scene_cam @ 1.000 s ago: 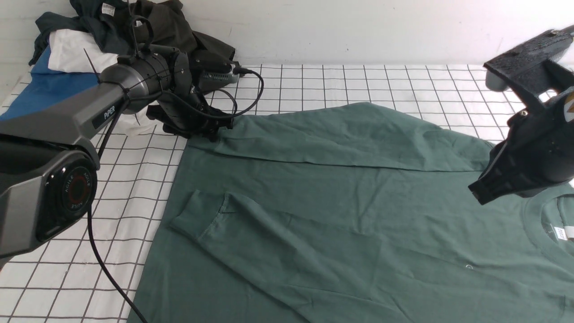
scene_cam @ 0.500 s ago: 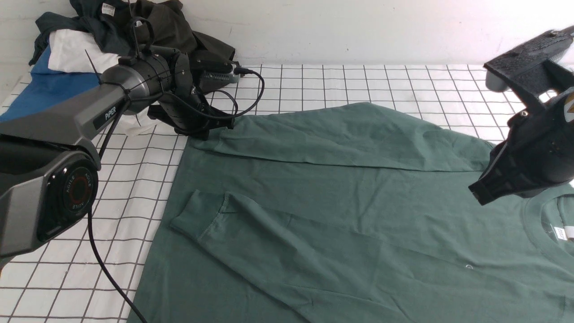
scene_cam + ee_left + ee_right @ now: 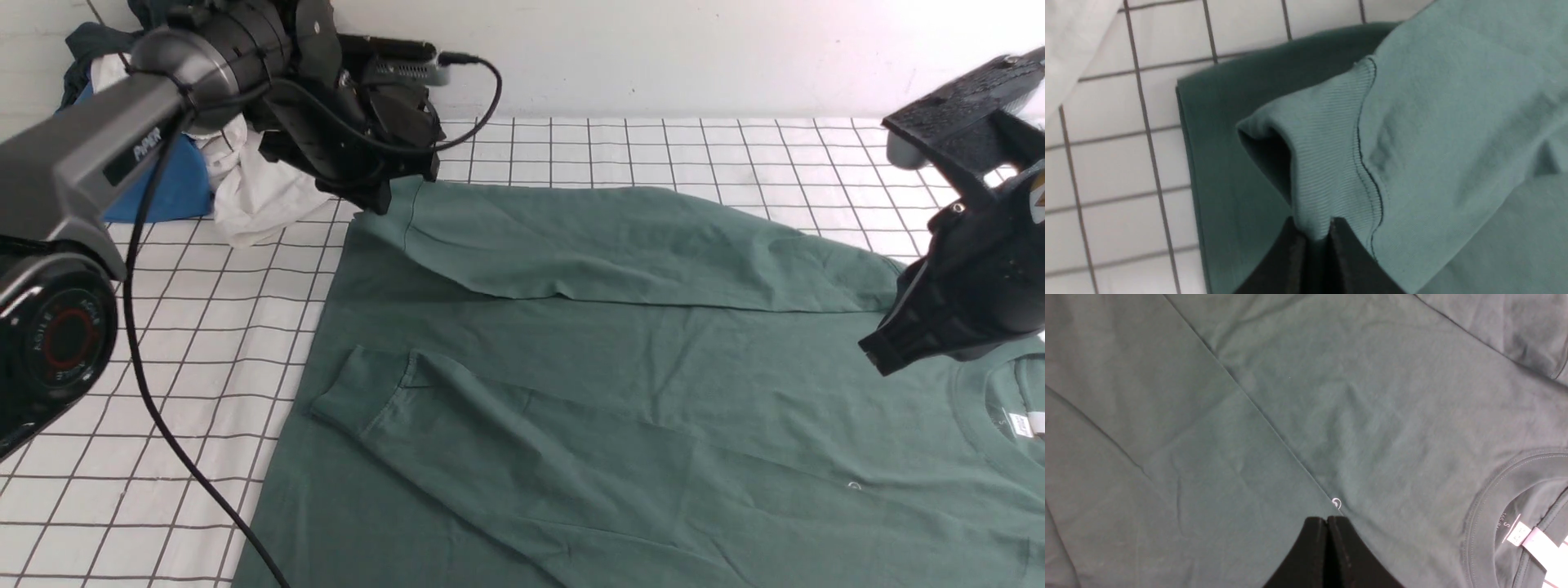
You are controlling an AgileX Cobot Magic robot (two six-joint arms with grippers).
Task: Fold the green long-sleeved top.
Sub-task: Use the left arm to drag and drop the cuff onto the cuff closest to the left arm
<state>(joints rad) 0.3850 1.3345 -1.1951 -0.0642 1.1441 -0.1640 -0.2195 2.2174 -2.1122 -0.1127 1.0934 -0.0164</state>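
- Far left, the pile of other clothes sits close to your left gripper; keep the sleeve off it.
- That gripper pinches the ribbed cuff, raised above the checked cloth. Carry it low and level so the sleeve lands flat.
- The green long-sleeved top lies spread mid-table, its near sleeve folded across the body.
- Your right gripper hovers closed and empty over the chest; pin there if fabric drags.

Sage-green long-sleeved top, spread flat, both sleeves folded across body, far ribbed cuff lifted
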